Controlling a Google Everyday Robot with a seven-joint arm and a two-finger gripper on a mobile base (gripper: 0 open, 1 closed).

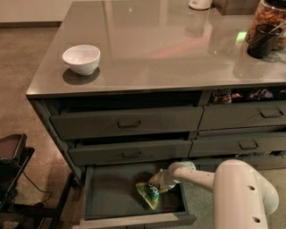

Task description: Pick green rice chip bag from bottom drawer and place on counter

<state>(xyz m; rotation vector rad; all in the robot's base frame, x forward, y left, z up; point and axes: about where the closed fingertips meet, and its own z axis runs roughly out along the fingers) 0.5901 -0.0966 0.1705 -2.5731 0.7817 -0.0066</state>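
Observation:
The bottom drawer [107,197] is pulled open at the lower middle of the camera view. The green rice chip bag [149,194] lies on its dark floor, towards the right side. My gripper [156,185] reaches down into the drawer from the right on its white arm and sits right at the bag's upper edge. The counter [156,44] is the large glossy grey-brown top above the drawers.
A white bowl [82,58] stands on the counter's front left. A dark cup [261,40] and a jar stand at the far right, a white object [199,4] at the back. Upper drawers [127,123] with metal handles are slightly ajar. Dark equipment [13,170] stands on the floor at left.

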